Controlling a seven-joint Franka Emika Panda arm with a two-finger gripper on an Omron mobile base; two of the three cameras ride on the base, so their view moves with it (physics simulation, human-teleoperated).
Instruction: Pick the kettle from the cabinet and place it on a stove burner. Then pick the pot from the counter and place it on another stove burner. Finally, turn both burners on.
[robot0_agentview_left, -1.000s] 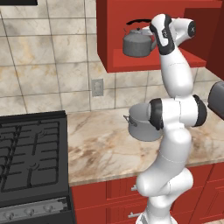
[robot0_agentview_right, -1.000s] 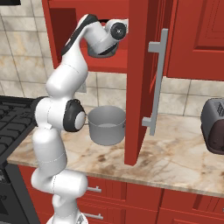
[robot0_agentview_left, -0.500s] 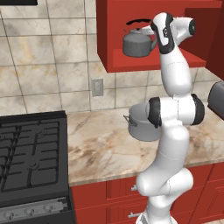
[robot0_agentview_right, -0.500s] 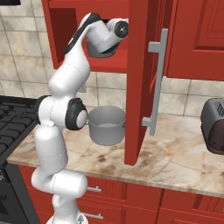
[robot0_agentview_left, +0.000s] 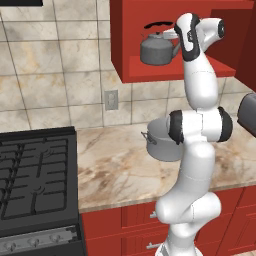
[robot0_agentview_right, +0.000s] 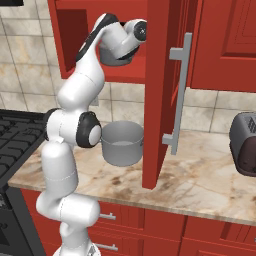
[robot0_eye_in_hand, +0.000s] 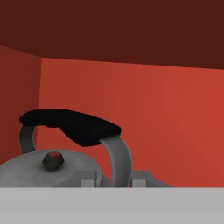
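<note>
The grey kettle (robot0_agentview_left: 156, 50) with its black arched handle (robot0_eye_in_hand: 72, 124) stands in the recess of the red cabinet (robot0_agentview_left: 150, 76). My gripper (robot0_eye_in_hand: 114, 180) reaches into the recess from the right and is shut on the handle's grey right upright; in the left base view the gripper (robot0_agentview_left: 173, 41) sits at the kettle's right side. From the right base view the hand (robot0_agentview_right: 120, 47) covers most of the kettle. The wide grey pot (robot0_agentview_left: 161, 146) (robot0_agentview_right: 121, 145) rests on the marble counter (robot0_agentview_left: 112, 170) below. The black stove (robot0_agentview_left: 35, 175) lies to the left.
The cabinet's open red door (robot0_agentview_right: 161, 100) with a long silver handle hangs over the counter (robot0_agentview_right: 200, 185) right of the arm. A dark toaster (robot0_agentview_right: 245, 145) stands at the far right. The stove's knob panel (robot0_agentview_left: 40, 242) runs along its front edge.
The jaws have closed from wide open onto the kettle's handle. The arm and the kettle have hardly moved.
</note>
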